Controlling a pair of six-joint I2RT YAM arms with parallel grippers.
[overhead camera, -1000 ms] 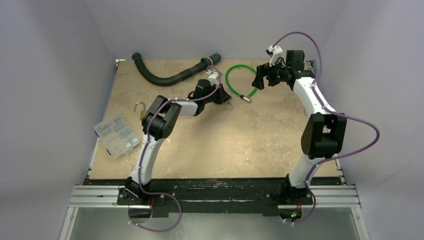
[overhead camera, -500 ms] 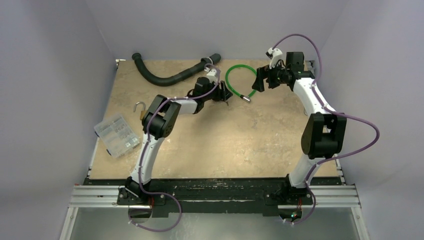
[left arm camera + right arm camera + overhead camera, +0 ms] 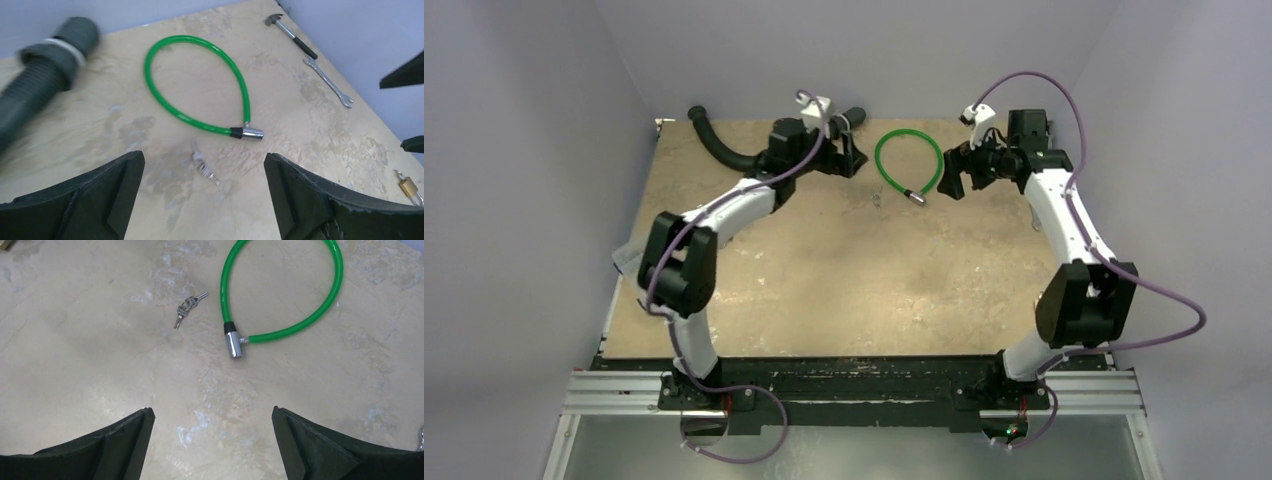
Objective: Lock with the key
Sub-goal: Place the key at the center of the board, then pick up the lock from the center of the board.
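The key, thin and silvery, is lying flat at lower centre of the left wrist view, near the green cable lock's metal end, being touched by nothing. The left gripper's jaws are being held wide apart over it, empty, as are the right gripper's. The brass padlock is sitting at the lower right edge. Everything is being carried by a beige marbled table within pale grey walls.

So the table is a matt, mottled stone-look slab, the cable loop on it is glossy green plastic with a shiny metal end cap, the key just beside that cap is bright bare metal, and the padlock looks brassy.
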